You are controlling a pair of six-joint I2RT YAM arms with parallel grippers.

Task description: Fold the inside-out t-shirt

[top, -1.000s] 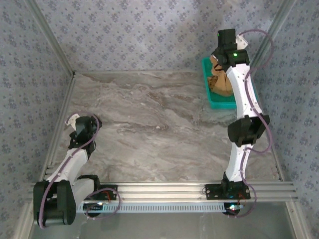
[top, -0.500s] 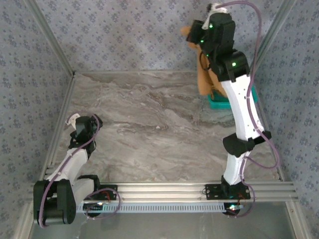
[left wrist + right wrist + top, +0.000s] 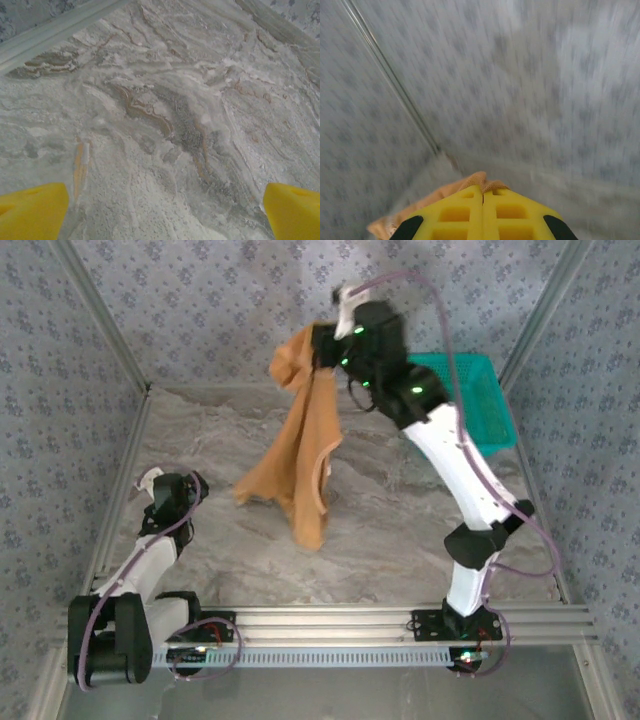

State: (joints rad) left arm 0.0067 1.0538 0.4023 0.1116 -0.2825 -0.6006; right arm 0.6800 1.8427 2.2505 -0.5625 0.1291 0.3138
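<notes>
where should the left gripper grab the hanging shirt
Probably the shirt's lower corner. It flares out toward the open left gripper, so come in from the left. The right gripper is shut on the top, bunching the cloth there.

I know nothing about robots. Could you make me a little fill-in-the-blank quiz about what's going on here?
The right gripper holds up a hanging tan ___.
The left gripper stands wide ___ over the marble table.
At the table's far right corner sits a teal mesh ___.
Missing words: t-shirt; open; basket.
</notes>
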